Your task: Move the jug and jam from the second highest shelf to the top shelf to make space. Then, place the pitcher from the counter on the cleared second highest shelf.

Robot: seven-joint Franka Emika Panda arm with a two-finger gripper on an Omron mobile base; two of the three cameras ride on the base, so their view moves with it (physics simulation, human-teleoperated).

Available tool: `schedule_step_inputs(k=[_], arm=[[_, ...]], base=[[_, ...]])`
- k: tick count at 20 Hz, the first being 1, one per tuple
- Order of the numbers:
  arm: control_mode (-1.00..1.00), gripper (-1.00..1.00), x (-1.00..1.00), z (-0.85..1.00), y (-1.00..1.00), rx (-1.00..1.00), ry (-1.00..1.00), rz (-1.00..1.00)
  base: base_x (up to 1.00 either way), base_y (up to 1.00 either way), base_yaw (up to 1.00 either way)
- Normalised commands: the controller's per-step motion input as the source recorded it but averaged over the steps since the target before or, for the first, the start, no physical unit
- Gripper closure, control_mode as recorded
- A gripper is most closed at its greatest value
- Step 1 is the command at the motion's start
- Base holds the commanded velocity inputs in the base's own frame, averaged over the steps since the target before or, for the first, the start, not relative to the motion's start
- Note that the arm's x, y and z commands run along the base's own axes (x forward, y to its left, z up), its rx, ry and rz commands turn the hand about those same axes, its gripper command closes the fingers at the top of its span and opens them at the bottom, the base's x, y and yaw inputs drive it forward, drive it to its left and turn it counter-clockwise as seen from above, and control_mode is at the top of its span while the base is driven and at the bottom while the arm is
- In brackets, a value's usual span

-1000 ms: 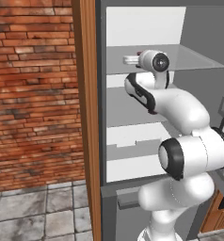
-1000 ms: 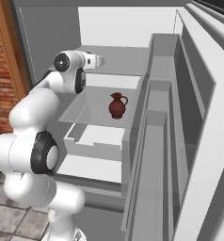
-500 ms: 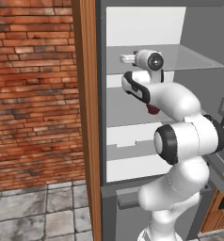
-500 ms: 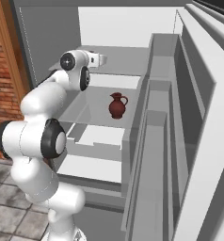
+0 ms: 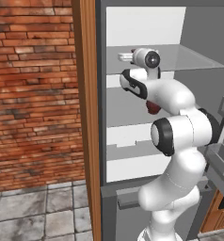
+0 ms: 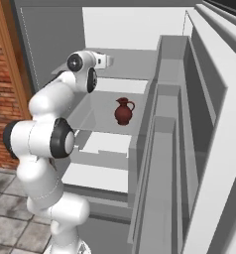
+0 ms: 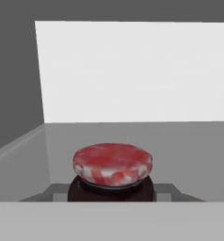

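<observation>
Elbow up and arm stretched out further than a second ago: from both base cameras I see the big dark joint sitting higher, while the wrist has edged only slightly deeper into the cabinet. The jug (image 6: 123, 110) has not shifted.

My gripper (image 5: 125, 56) sits level with the top shelf (image 5: 198, 59), at that board's front left corner, pointing in toward the cabinet. From the right base camera, the gripper (image 6: 109, 60) hangs just over the front edge of the top shelf (image 6: 135, 62).

Through the hand camera, the jam (image 7: 112, 164) is dead centre and low, with a mottled red and white lid over a dark body. A grey finger (image 7: 55, 192) presses against each side of the jar, so I read the hand as closed on it. The jar's base is cut off, so I cannot tell whether it rests on the board or hangs above it.

Ahead of the jar the grey board runs bare to the white back wall (image 7: 132, 70). The grey side wall (image 7: 15, 94) closes in on the left, near the jar; to the right the board stays open to the frame's edge.

Below, the jug stands upright on the second highest shelf (image 6: 97, 116), well apart from my hand, toward that board's right half. From the left base camera a sliver of the jug (image 5: 154, 108) peeks out behind my forearm.
</observation>
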Motion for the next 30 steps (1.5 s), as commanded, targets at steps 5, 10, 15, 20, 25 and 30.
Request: schedule_step_inputs(k=[5, 10, 15, 20, 25, 30], arm=[[-1.00, -1.00, 0.02, -0.18, -0.05, 0.00, -0.07, 0.03], [-1.00, -1.00, -0.08, 0.01, 0.00, 0.00, -0.01, 0.00], [-1.00, -1.00, -0.35, 0.20, 0.00, -0.03, 0.02, 0.01], [-1.00, -1.00, -0.38, 0.16, 0.00, -0.09, 0.07, 0.01], [-1.00, -1.00, -0.54, 0.00, 0.00, -0.09, 0.08, 0.00], [-1.00, -1.00, -0.71, 0.00, 0.00, -0.07, 0.21, 0.00]], base=[[0.00, 0.00, 0.00], [0.00, 0.00, 0.00], [0.00, 0.00, 0.00], [0.00, 0.00, 0.00], [0.00, 0.00, 0.00], [0.00, 0.00, 0.00]])
